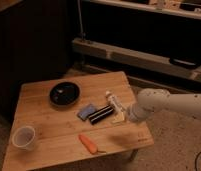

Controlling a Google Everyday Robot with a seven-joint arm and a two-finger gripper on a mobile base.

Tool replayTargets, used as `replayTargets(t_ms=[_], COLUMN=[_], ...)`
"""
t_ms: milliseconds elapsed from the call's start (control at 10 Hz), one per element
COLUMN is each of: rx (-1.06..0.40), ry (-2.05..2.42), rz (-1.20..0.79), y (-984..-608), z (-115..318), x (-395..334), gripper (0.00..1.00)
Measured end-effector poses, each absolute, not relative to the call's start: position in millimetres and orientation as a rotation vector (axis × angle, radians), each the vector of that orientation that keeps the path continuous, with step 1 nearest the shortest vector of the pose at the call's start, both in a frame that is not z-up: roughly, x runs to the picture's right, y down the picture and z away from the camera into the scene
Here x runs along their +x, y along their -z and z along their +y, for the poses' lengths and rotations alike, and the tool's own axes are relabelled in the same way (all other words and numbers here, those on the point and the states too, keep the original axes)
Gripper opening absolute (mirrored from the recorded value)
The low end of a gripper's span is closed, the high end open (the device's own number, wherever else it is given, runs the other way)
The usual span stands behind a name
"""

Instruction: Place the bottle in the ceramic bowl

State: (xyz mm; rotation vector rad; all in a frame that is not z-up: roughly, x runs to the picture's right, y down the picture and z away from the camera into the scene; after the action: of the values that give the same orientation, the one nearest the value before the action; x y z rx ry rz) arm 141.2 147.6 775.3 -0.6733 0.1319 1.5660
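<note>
Wooden worktop point(49, 122) carries everything, and nothing has reached its goal yet. At the far left stands a pale plastic cup point(24, 137). Further in sits the black bowl point(65, 93), and I see nothing in it. To its right lie a small blue pad point(86, 111) and a black block point(100, 114) side by side, with an orange carrot point(88, 143) nearer the front edge. Next comes the little white bottle point(113, 102), lying flat on the wood, well apart from the bowl. The tool point(119, 117) hovers well above the table near the bottle's near end, jaws spread wide and gripping nothing, on the white arm point(161, 102) reaching in from the right. To my eye the pick-up, the carry to the bowl and the release are all left to do.
</note>
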Motion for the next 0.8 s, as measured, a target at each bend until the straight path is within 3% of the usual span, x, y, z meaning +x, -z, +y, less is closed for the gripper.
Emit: replayTargets(t_ms=[300,800], rx=[-0.605,-0.533], ry=[-1.551,-1.463], rz=[-0.04,-0.142], y=[-805,-830], z=[104,77], x=[147,99], gripper=[0.8,0.8])
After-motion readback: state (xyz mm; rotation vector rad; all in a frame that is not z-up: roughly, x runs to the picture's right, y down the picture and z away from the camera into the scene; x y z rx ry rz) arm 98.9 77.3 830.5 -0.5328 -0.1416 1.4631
